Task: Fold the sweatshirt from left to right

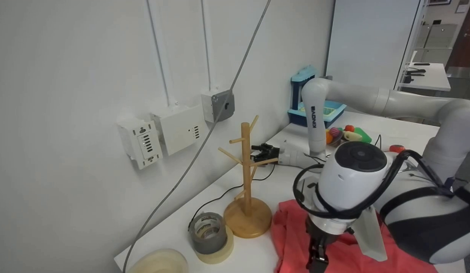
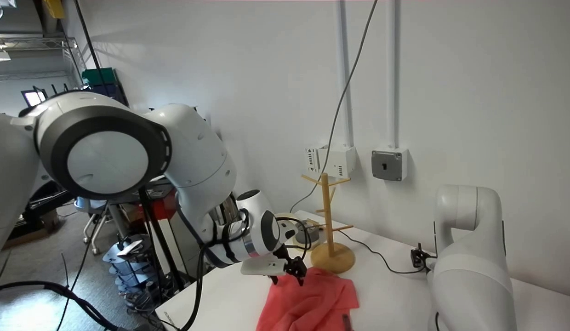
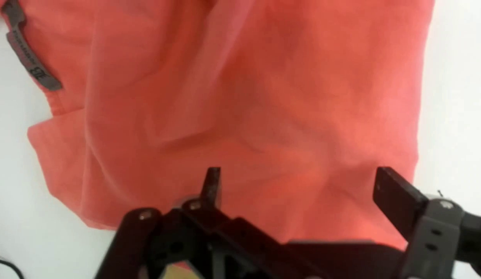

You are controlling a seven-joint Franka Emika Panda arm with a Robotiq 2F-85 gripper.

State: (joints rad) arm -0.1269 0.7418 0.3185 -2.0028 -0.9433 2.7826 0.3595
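You have a smooth white bench point(image 2: 390, 299) set against a plain pale wall point(image 1: 87, 76), with plastic boxes point(image 1: 178, 131) mounted on it and a thin gray cable point(image 1: 174, 187) slanting across. A glossy gray floor point(image 2: 37, 262) spreads beyond the bench's end. Your coral-red sweatshirt point(image 3: 263, 128) lies on the bench just beside the round base of the wooden mug tree point(image 1: 246, 170), its soft cloth rumpled into ridges, a dark-gray lettered strip point(image 3: 35, 64) along one edge. Your tool point(image 3: 296, 182) is over the cloth, jaws spread wide apart; you cannot tell whether the tips touch it. Near the mug tree, a gray duct tape roll point(image 1: 207, 245) sits on a cream tape roll point(image 1: 221, 256).
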